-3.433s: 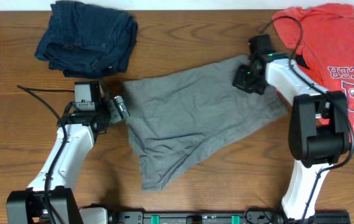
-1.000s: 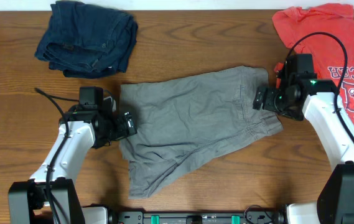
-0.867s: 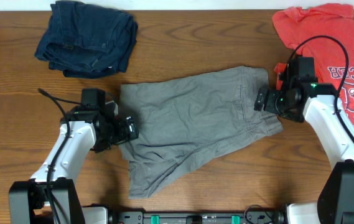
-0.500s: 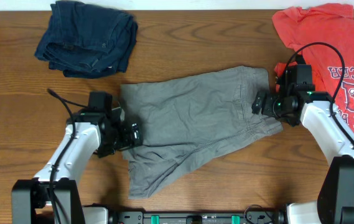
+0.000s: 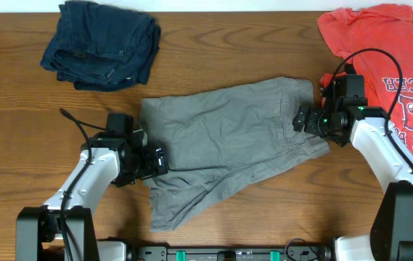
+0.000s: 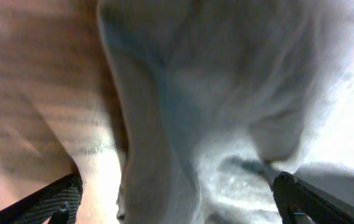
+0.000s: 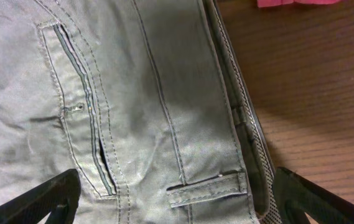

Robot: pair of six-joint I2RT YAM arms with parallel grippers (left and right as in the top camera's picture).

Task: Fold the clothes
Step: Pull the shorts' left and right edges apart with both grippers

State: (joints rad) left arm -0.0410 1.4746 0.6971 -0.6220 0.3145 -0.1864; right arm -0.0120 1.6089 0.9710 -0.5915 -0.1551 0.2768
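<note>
The grey-khaki shorts (image 5: 221,138) lie spread flat across the middle of the wooden table, waistband to the right and legs to the lower left. My left gripper (image 5: 159,159) is at the shorts' left hem. In the left wrist view it (image 6: 177,211) stands open, with blurred close-up fabric (image 6: 226,93) filling the space between the fingers. My right gripper (image 5: 302,119) is at the waistband end. In the right wrist view it (image 7: 177,205) is open over a belt loop (image 7: 208,186), with a back pocket slit (image 7: 83,124) beside it. Neither gripper holds anything.
A folded dark navy denim garment (image 5: 101,43) lies at the back left. A red T-shirt with white lettering (image 5: 387,58) lies at the back right, close behind my right arm; its edge (image 7: 295,2) shows in the right wrist view. Bare wood (image 6: 27,93) lies left of the shorts.
My left gripper has moved right and toward the front, onto the shorts' left hem. My right gripper has moved right and toward the front over the waistband. The shorts have moved slightly.
</note>
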